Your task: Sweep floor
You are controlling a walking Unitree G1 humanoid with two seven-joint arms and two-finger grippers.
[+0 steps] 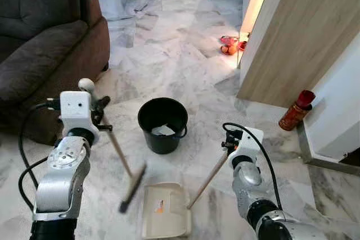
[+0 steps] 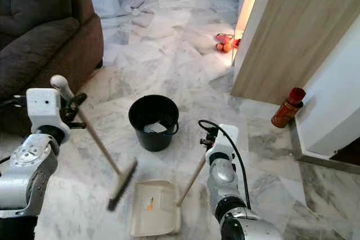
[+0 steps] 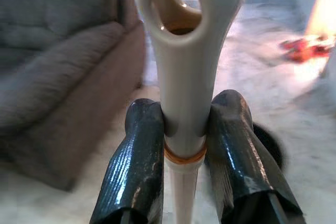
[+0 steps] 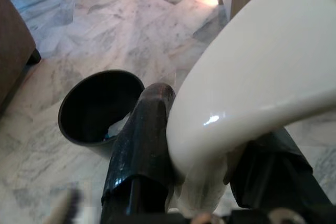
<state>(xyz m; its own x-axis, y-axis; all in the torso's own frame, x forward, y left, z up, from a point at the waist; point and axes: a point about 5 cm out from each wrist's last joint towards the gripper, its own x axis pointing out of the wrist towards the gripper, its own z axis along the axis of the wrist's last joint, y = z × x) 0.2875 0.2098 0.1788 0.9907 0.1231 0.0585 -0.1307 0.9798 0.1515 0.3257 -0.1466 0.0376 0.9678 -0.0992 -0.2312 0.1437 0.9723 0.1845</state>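
Both arms are built of rounded silver metal segments with darker joints. The left arm (image 1: 63,172) carries a white box-shaped wrist housing above a round silver joint disc ringed with small screws, and black cables loop out along the side toward the sofa (image 1: 39,37). The right arm (image 1: 253,189) has a similar white wrist block and one black cable arching over it. The fingers (image 3: 137,171) are glossy black with a ribbed texture, possibly rubber-coated.

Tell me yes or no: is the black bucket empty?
No, the black bucket holds pale crumpled scraps at its bottom, seen in the left eye view.
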